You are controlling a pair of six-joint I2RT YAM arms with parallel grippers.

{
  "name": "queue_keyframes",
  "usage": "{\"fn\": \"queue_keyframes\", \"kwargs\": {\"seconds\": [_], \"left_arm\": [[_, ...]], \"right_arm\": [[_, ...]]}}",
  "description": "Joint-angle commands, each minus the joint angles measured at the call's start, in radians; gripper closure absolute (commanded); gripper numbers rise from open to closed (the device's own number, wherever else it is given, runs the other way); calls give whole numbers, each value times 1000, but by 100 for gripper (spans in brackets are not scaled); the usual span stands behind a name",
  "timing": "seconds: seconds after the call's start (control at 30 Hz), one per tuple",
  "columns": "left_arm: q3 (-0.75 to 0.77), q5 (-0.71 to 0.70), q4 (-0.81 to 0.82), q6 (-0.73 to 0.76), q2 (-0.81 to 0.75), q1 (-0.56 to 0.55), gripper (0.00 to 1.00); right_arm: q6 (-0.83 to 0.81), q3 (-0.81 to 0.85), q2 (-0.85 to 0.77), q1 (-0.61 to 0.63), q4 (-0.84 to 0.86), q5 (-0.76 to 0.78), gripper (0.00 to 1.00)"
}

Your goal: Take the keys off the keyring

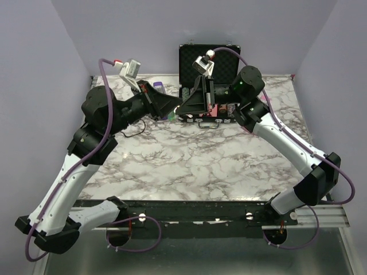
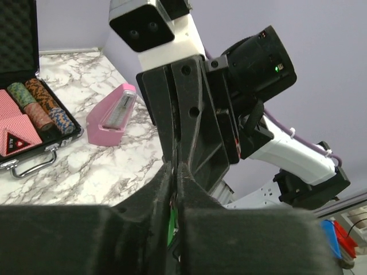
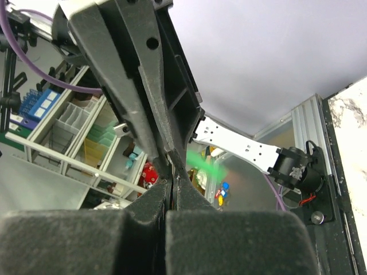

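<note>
Left wrist view, lower centre: our left claw point(image 2: 175, 177) has the green keyring point(image 2: 171, 226) hanging by its tips, tip to tip with our right claw point(image 3: 170, 184), fingers pressed together; whether it pinches the keys we cannot tell.

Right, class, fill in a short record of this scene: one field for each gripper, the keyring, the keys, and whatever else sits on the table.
left gripper: shut, with green showing by its fingertips
right gripper: shut, tip to tip with the left gripper; contents hidden
keyring: green tag hanging below the meeting fingertips
keys: not visible in any view
marble table: holds an open poker-chip case and a purple metronome-shaped object
</note>
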Motion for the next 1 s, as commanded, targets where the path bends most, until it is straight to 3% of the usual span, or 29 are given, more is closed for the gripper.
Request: {"fn": "queue_keyframes", "kwargs": {"seconds": [0.0,0.2,0.4,0.7,0.97], "left_arm": [[126,79,-72,2,76,-12,75],[158,56,-60,-19,66,69,41],[109,59,31,-59,1,157,21],[-128,-10,271,-217,-152,174,16],[-288,-160,406,-256,-267,171,26]], "right_arm": [[-39,35,19,44,-52,68,99],[-49,51,22,44,-55,77,99],[-63,72,28,44,-54,96,99],[-29,149,63,44,0,117,99],[118,136,86,44,198,139,99]]}}
